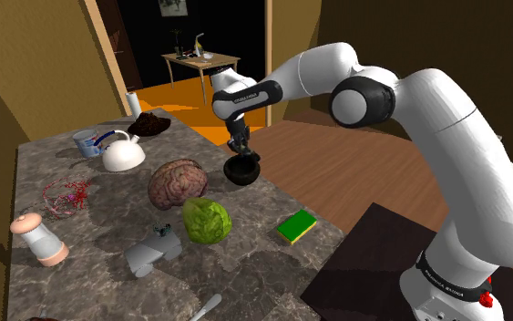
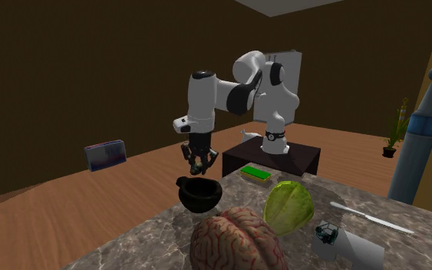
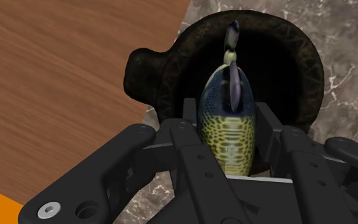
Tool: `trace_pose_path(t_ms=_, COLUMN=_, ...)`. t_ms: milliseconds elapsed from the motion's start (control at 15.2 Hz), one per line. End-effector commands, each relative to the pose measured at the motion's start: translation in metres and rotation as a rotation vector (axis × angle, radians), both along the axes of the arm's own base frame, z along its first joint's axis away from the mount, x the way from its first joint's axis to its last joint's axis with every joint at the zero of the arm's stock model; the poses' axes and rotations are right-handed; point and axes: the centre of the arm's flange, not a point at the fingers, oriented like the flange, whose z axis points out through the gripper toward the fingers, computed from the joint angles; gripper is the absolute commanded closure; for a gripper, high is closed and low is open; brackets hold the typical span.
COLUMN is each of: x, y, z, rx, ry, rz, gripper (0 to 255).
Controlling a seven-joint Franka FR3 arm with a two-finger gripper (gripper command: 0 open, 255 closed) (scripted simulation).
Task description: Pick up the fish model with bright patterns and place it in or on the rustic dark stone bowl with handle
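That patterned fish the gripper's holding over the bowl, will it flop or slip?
Probably stiff: the fish juts straight from the gripper without drooping. Its rounded, tapering body might slip between the fingers. Likely light, being small beside the bowl.

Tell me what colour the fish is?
The fish is yellow-green with a dark net pattern; clearest in wrist view.

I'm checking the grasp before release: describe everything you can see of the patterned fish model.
The fish model is yellow-green with a dark net-like pattern, turning dark blue with pale speckles toward the tail. A purple fin runs along its back, and the slim tail is pale and dark. The hand clasps its flanks between both fingers, tail pointing away from the hand toward the opening of the dark rough bowl. Whether it touches the bowl is unclear.
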Motion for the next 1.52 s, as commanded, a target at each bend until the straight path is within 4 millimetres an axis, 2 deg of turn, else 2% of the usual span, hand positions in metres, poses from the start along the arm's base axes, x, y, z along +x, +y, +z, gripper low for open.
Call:
trace_pose_path(t_ms=0, x=0.0, y=0.0, z=-0.011, rx=0.0, ry=-0.001, rz=0.0, gripper=255)
trace_pose_path(t_ms=330, x=0.0, y=0.0, z=-0.038, rx=0.0, ry=-0.001, rz=0.0, gripper=255)
trace_pose_path(t_ms=858, x=0.0, y=0.0, z=-0.039, rx=0.0, ry=-0.001, rz=0.0, gripper=255)
trace_pose_path(t_ms=924, x=0.0, y=0.0, z=-0.039, rx=0.0, ry=-0.001, rz=0.0, gripper=0)
trace_pose_path(t_ms=1254, x=0.0, y=0.0, z=-0.039, rx=0.0, ry=-0.001, rz=0.0, gripper=0)
trace_pose_path(t_ms=1452, x=0.003, y=0.006, z=0.0, rx=0.0, ry=-0.001, rz=0.0, gripper=0)
